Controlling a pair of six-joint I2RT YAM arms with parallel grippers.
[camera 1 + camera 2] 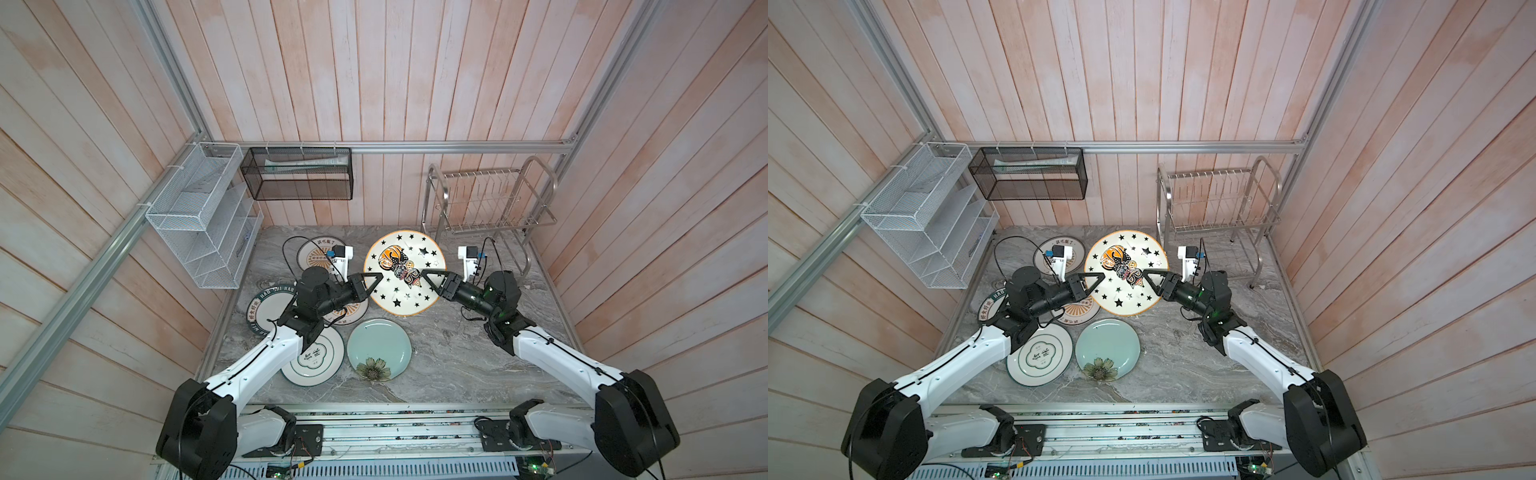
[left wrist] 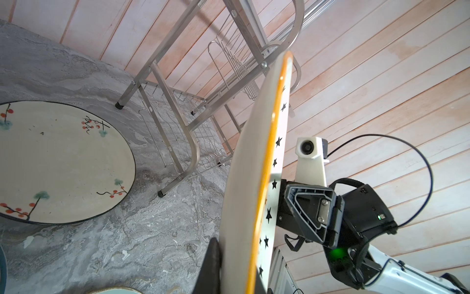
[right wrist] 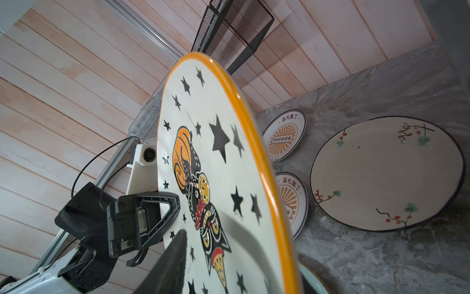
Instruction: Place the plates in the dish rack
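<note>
Star plate point(image 1: 405, 299) is glossy glazed ceramic: round, white face, black stars, an orange-black figure in the middle and a thin yellow-orange rim. It is held off the grey marble-look tabletop point(image 1: 457, 353), face up toward the top camera, between the two arms. Left gripper point(image 1: 376, 277) is clamped tight on the plate's left rim; in the left wrist view one black finger point(image 2: 213, 267) presses its underside. Right gripper point(image 1: 428, 275) comes in from the opposite side with jaws partly spread astride the right rim and one finger point(image 3: 167, 264) lying over the painted face. Whether it actually pinches, can't tell. Dish rack point(image 1: 498, 227) is shiny steel tube and thin wire with looped side frames and upright prongs. It stands at the back right by the plank wall, behind and to the right of the held plate, not touching it. The rest lie flat on the table. Cream plate point(image 2: 63, 163) has red-berry sprigs and sits below the held one. Two orange sunburst plates point(image 3: 283, 135) lie toward the left, with the pale-blue flower plate point(image 1: 379, 349) and the green-ringed white plate point(image 1: 320, 361) in front. The dark-green lettered plate point(image 1: 266, 307) is partly under the left arm.
</note>
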